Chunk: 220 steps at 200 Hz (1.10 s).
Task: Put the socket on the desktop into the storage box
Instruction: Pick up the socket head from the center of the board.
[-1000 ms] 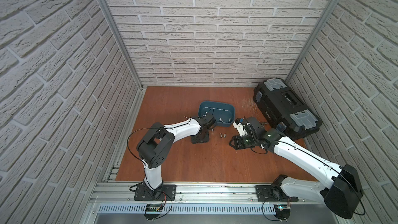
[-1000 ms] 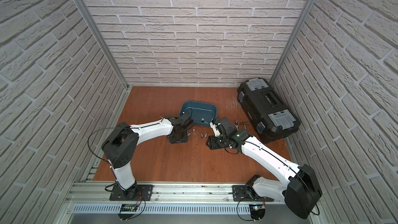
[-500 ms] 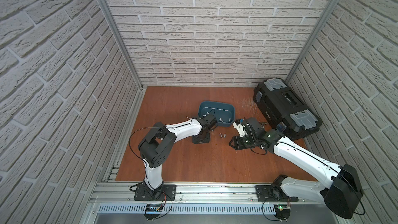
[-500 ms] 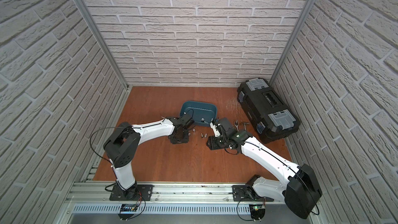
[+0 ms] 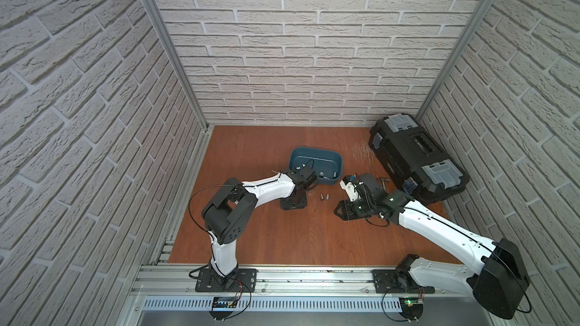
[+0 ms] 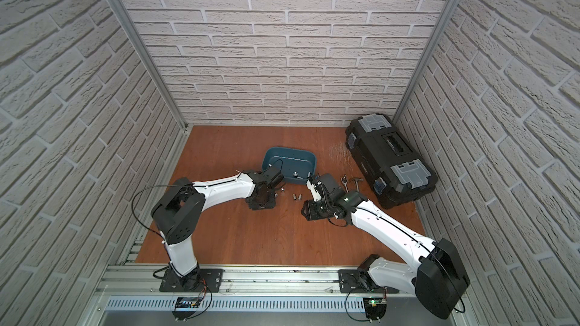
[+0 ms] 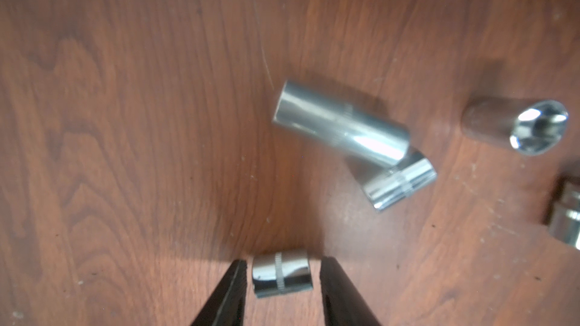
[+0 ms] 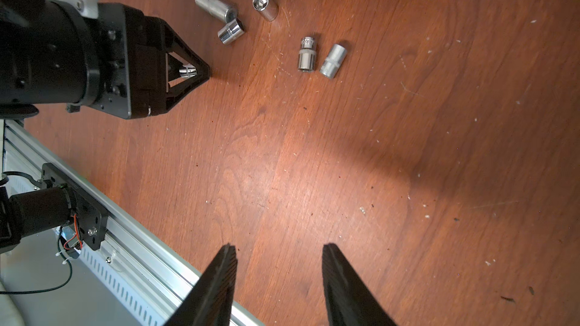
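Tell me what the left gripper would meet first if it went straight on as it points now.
Probably the desktop: the left gripper points down at it, with a short socket lying between its fingers, gaps on both sides. Its height is unclear.

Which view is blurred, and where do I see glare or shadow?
Left wrist view: soft focus, strong glare on the long socket. Right wrist view: sharper, a dark shadow band crosses the desktop. Both top views: evenly lit, sharp, the socket pair tiny.
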### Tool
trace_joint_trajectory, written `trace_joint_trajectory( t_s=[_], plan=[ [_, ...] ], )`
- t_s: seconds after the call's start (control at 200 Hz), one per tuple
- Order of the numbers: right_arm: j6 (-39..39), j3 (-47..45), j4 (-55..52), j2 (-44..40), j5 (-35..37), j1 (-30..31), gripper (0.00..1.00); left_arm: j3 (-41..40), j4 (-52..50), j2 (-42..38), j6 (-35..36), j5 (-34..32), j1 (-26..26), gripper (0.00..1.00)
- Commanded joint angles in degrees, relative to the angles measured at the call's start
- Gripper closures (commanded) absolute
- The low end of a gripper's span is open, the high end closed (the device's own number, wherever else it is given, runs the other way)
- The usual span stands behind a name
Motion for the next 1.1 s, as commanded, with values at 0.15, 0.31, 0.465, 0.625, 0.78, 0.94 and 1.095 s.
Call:
trace_joint_trajectory(
  t_s=[0.15, 0.31, 0.465, 0.625, 0.78, 0.94, 1.095],
  plan=[
    [0.43, -0.69, 1.91, -1.02, -0.49, 0.67, 0.5, 0.13, -0.67, 1.04, -0.42, -0.62, -0.27, 0.62],
    [0.34, -0.8, 2.17, -0.86, -0.55, 0.72, 0.5, 0.06, -0.66, 1.01, -0.32, -0.6, -0.32, 0.71],
    [0.43, -0.64, 2.26, -0.7, -0.66, 0.72, 0.5, 0.26, -0.77, 0.57, -0.11, -0.54, -0.32, 0.78],
    [0.13, -0.36, 2.09, -0.71, -1.05, 0.72, 0.5, 1.4, -1.44, -0.43, 0.46, -0.72, -0.27, 0.79],
    [0.36, 0.04, 2.22, -1.09, -1.84, 0.72, 0.5, 3.66, -2.74, -1.18, 1.28, -1.06, -0.32, 0.8],
    [0.34, 0.85, 2.01, -0.94, -2.35, 0.63, 0.49, 6.5, -3.82, -1.44, 2.27, -0.89, -0.15, 0.8],
    [-0.01, 2.43, 1.58, -1.0, -2.64, 0.38, 0.49, 9.58, -4.78, -1.28, 3.04, -0.66, 0.21, 0.8]
  ],
)
